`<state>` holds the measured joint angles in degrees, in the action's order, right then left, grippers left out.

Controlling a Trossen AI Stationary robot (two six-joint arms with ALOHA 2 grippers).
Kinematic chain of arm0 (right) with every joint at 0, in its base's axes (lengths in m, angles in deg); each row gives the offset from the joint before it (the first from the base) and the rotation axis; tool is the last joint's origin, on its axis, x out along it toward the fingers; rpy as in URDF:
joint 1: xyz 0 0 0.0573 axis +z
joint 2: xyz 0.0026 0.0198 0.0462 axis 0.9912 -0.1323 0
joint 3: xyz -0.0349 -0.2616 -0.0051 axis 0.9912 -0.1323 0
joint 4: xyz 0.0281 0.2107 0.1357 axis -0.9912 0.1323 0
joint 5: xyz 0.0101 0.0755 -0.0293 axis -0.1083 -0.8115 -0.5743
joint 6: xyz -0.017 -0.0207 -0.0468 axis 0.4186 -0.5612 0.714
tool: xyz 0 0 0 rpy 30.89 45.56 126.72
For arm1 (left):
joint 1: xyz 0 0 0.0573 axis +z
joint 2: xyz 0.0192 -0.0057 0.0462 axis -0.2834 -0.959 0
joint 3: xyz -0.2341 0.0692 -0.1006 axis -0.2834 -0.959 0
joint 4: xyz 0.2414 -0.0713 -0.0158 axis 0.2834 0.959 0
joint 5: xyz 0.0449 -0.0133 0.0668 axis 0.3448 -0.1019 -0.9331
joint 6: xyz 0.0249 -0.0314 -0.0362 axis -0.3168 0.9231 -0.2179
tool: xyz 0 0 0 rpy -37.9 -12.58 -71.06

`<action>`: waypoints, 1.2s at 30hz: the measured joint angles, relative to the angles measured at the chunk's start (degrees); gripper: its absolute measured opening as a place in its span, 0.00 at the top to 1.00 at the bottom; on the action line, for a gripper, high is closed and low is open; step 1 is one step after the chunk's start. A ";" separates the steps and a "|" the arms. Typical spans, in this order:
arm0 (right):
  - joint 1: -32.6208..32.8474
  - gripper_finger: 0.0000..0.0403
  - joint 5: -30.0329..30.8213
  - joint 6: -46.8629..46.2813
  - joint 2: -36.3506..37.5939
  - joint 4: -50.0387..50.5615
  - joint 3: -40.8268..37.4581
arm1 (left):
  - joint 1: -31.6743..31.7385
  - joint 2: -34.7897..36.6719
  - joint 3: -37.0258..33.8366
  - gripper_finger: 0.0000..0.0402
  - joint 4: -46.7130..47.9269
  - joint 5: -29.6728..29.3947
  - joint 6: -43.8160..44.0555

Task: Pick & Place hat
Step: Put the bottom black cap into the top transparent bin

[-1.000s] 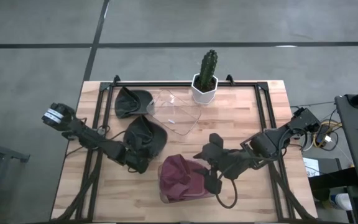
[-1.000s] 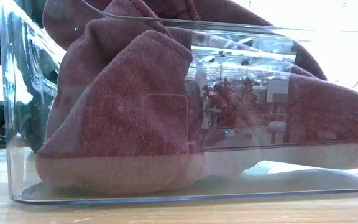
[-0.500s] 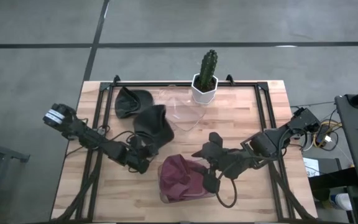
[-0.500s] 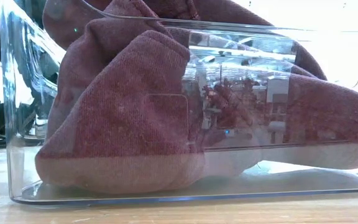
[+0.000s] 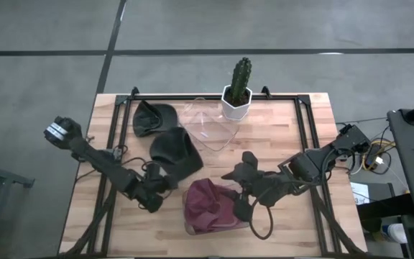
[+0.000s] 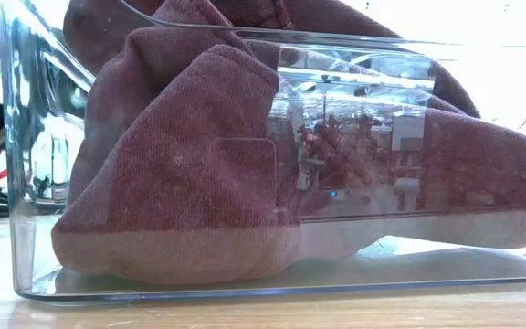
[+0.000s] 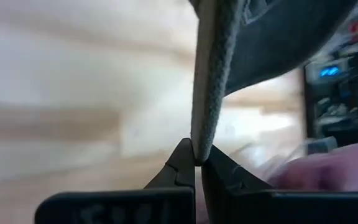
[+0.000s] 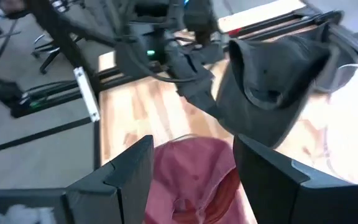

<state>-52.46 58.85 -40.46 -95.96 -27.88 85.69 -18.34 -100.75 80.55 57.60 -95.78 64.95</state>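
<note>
On the wooden tabletop (image 5: 279,137), a maroon hat (image 5: 208,205) already lies in a clear bin (image 6: 26,183) at lower centre of the high view, one placement apparently done. A dark grey hat (image 5: 172,149) sits left of centre, its edge pinched tight by the left claw (image 7: 195,163). Another dark hat (image 5: 152,117) waits at upper left, beside a second clear bin (image 5: 210,129) and a potted cactus (image 5: 238,90). The right claw (image 8: 191,180) hovers spread wide above the maroon hat.

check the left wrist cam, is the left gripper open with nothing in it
No, the left gripper is shut on the brim edge of the dark hat, pinched between its fingertips.
</note>
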 joint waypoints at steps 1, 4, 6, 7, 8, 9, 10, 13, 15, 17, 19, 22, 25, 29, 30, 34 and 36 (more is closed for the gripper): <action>0.00 0.47 0.95 0.00 0.00 0.00 0.00 | -0.22 0.82 0.80 0.99 1.95 -2.32 -0.07; 0.00 0.47 4.48 -0.24 0.00 0.02 0.00 | -0.28 3.31 2.73 0.99 9.06 -9.12 -0.13; -0.08 0.47 6.58 -0.19 0.00 0.02 0.00 | -0.18 4.88 3.72 0.99 10.97 -12.43 -0.76; -0.32 0.47 6.91 -0.14 0.00 0.01 -0.04 | -0.16 5.69 4.11 0.99 11.12 -13.98 -1.48; -0.61 0.47 6.98 -0.14 0.00 0.01 -0.14 | -0.18 6.47 4.66 0.99 11.03 -15.51 -2.54; -0.99 0.47 7.08 -0.18 0.00 0.02 -0.27 | -0.18 7.15 5.41 0.99 10.86 -17.00 -4.04; -1.43 0.47 7.10 -0.50 0.00 0.00 -0.40 | -0.18 7.72 6.22 0.99 10.83 -18.35 -5.38; -2.97 0.47 7.71 -1.64 0.00 -0.47 -0.77 | -0.18 8.71 9.42 0.99 10.68 -22.66 -10.48; -3.99 0.47 7.92 -0.65 0.00 -1.43 -0.96 | -0.18 9.19 11.99 0.99 9.73 -25.15 -15.21; -4.97 0.47 8.29 0.76 0.00 -2.16 -1.10 | -0.16 9.37 14.55 0.99 7.88 -26.92 -20.95; -6.06 0.47 9.04 1.63 0.00 -3.08 -1.11 | -0.18 9.36 17.08 0.99 7.05 -27.66 -26.23; -7.78 0.47 11.09 4.48 0.02 -4.79 -1.36 | -0.18 9.29 19.76 0.99 5.13 -27.74 -32.48; -9.34 0.47 12.90 7.44 0.02 -6.36 -1.49 | -0.32 9.29 21.48 0.99 3.65 -27.54 -34.87; -11.05 0.47 13.98 10.94 0.02 -10.31 -1.49 | -0.95 9.29 22.31 0.99 1.83 -26.33 -37.38; -11.40 0.47 13.98 12.20 0.02 -11.83 -1.49 | -1.00 9.29 22.29 0.99 1.02 -25.64 -37.36; -12.64 0.47 13.92 16.85 0.06 -18.45 -1.49 | -1.16 9.20 21.97 0.99 -2.21 -23.93 -37.59; -13.40 0.47 13.91 16.98 0.09 -19.28 -1.47 | -1.54 9.15 21.96 0.99 -2.80 -23.80 -37.70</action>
<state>-65.86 72.77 -23.48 -95.87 -47.15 84.22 -19.88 -91.59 102.52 54.80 -119.57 27.25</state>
